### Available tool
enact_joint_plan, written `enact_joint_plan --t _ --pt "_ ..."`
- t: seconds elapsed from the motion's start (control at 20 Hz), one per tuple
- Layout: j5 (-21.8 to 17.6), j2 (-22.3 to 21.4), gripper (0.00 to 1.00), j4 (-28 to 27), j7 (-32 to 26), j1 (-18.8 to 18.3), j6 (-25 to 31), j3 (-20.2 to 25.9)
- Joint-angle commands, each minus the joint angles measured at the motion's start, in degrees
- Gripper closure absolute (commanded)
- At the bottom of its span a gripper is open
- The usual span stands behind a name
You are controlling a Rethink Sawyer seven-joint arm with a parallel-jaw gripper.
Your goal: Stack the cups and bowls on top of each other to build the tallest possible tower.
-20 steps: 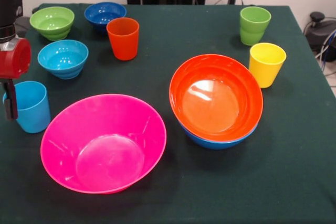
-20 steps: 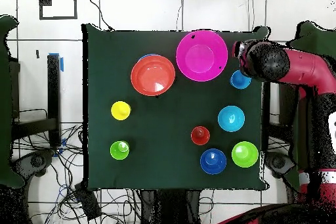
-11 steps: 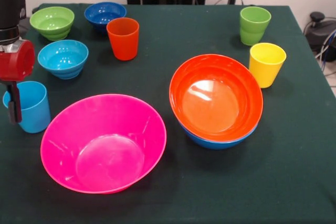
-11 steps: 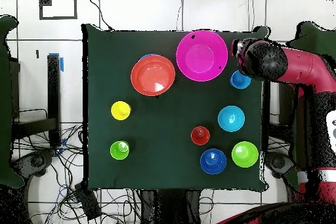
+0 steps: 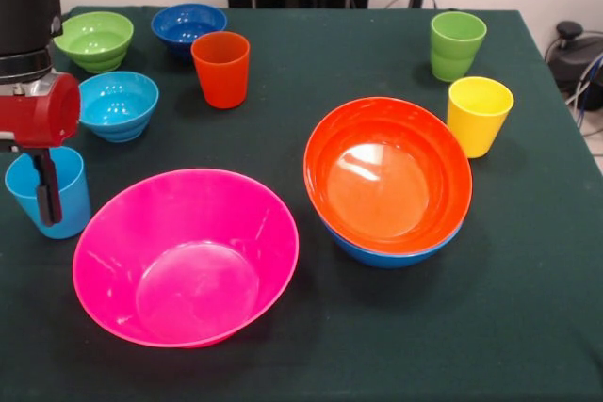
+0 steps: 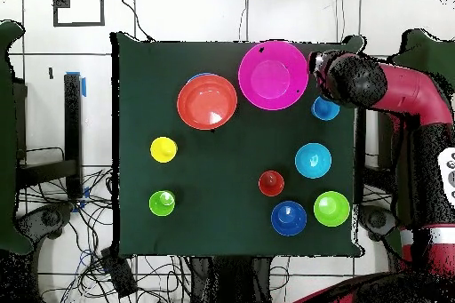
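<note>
Front view: hand [image 5: 44,197] at light blue cup [image 5: 58,197], grip unclear | overhead: cup shows beside arm [image 6: 391,86]

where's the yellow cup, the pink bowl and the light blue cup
yellow cup [image 5: 480,116], front view, on its outer wall
pink bowl [image 5: 196,287], front view, on its inner floor
light blue cup [image 5: 71,197], front view, on its side wall right of the pincer
</note>
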Motion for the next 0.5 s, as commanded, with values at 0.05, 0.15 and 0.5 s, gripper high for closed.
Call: enact_joint_plan --t 0.05,0.15,0.5 --pt "-1.3 2.8 0.00 4.0 -13.4 0.9 1.1 1.4" --pt "-1.7 2.9 0.00 3.9 -13.5 1.0 0.6 1.4" --pt "-2.0 3.5 0.00 3.8 -12.9 1.1 -0.4 1.3"
